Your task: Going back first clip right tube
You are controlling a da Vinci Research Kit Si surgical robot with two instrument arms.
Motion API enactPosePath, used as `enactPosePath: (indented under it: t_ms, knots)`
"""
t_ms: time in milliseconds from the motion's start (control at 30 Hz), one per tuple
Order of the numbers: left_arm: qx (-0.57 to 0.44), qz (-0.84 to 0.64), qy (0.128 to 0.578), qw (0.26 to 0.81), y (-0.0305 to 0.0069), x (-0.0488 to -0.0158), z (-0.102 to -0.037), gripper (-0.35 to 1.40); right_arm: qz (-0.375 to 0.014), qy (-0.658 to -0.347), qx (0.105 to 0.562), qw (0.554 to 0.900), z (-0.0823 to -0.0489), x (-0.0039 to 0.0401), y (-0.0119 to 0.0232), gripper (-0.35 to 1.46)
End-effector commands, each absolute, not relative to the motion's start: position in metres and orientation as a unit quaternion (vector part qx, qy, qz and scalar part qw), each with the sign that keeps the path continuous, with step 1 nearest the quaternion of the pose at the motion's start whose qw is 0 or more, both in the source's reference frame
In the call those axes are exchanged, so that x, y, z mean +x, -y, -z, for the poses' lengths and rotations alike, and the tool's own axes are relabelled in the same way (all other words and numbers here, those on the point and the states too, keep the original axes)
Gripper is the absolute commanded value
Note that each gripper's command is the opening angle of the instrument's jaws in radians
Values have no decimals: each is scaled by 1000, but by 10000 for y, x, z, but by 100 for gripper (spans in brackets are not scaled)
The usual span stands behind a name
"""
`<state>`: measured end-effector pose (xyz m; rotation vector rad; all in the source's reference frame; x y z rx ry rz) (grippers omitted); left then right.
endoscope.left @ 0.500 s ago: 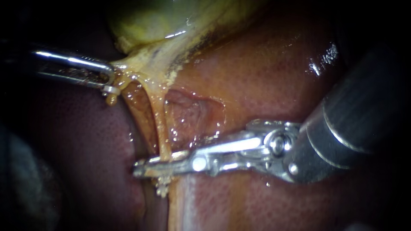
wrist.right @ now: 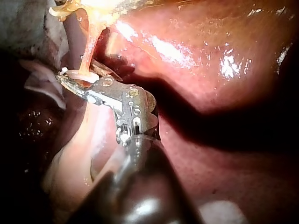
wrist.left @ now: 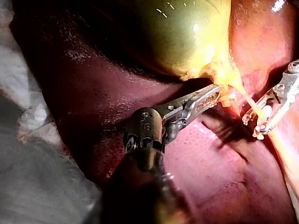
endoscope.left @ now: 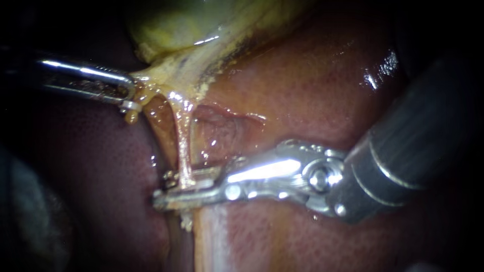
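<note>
The right tube stretches taut from the neck of the gallbladder down over the liver. Low on its run it passes between the narrowly parted jaws of the right instrument, which straddle it. The left instrument has its jaws clamped on the gallbladder at its neck and pulls sideways, apparently to tension and expose the tube. A white clip can be made out in the right instrument's jaws.

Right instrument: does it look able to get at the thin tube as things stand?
Probably yes. The right instrument has its tool across the tube, jaws open, one on each side, with a white clip between. The left instrument, shut on the edge of the gallbladder, seems to hold the tube stretched off the liver.
</note>
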<state>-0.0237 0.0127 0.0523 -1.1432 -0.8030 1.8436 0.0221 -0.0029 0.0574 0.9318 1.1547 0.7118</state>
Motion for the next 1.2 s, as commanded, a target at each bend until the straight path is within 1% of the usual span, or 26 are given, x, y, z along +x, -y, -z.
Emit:
enactPosePath:
  t_ms: [33,200,333,600,900,1200]
  knots:
    - [-452,-730,318,403,-127,-237,-523,-35,-313,-515,411,684,-579,219,29,42]
    - [-452,-730,318,403,-127,-237,-523,-35,-294,-518,382,707,-592,214,25,46]
    - [-452,-730,318,403,-127,-237,-523,-35,-271,-526,340,731,-597,212,21,49]
    - [-452,-730,317,402,-127,-237,-523,-35,-206,-520,297,774,-594,187,23,50]
    - [-453,-730,318,402,-127,-236,-524,-35,-176,-535,277,779,-571,143,10,50]
    - [-453,-730,318,402,-126,-234,-523,-35,-161,-544,258,782,-553,109,1,50]
